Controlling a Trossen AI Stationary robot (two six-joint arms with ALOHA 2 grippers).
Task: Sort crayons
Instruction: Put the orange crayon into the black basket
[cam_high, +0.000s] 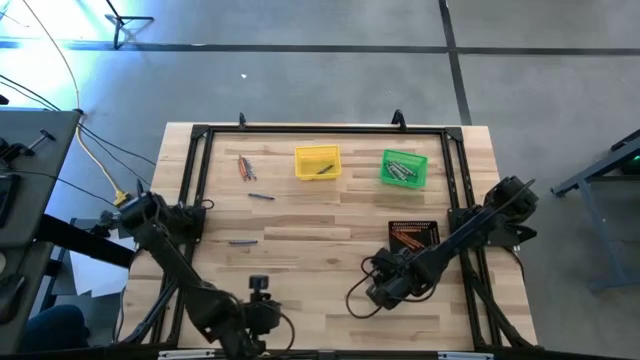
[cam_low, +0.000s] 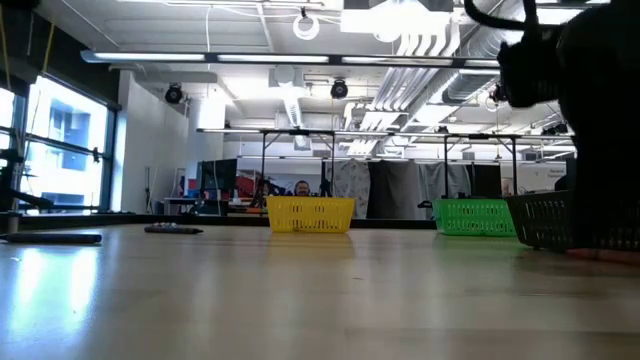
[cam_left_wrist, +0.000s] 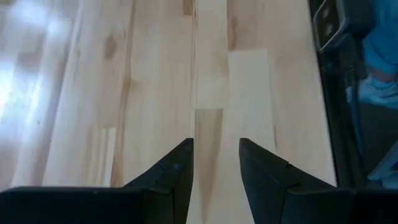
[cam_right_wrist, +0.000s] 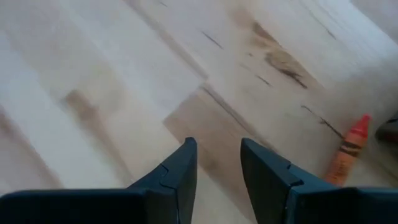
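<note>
Loose crayons lie flat on the wooden table: a small cluster (cam_high: 245, 168) at the far left, a single one (cam_high: 262, 196) nearer, and another (cam_high: 242, 241) at mid left. An orange crayon (cam_right_wrist: 348, 152) lies on the table just beside my right gripper (cam_right_wrist: 217, 158), which is open, empty and low over the wood, next to the black bin (cam_high: 413, 238) that holds orange crayons. My left gripper (cam_left_wrist: 216, 158) is open and empty over bare wood near the table's near edge (cam_high: 260, 292).
A yellow bin (cam_high: 317, 162) and a green bin (cam_high: 404, 168) stand at the far middle and hold one crayon and a few crayons respectively. They also show in the low view, yellow (cam_low: 310, 214) and green (cam_low: 475, 217). A black frame (cam_high: 200, 180) runs round the table.
</note>
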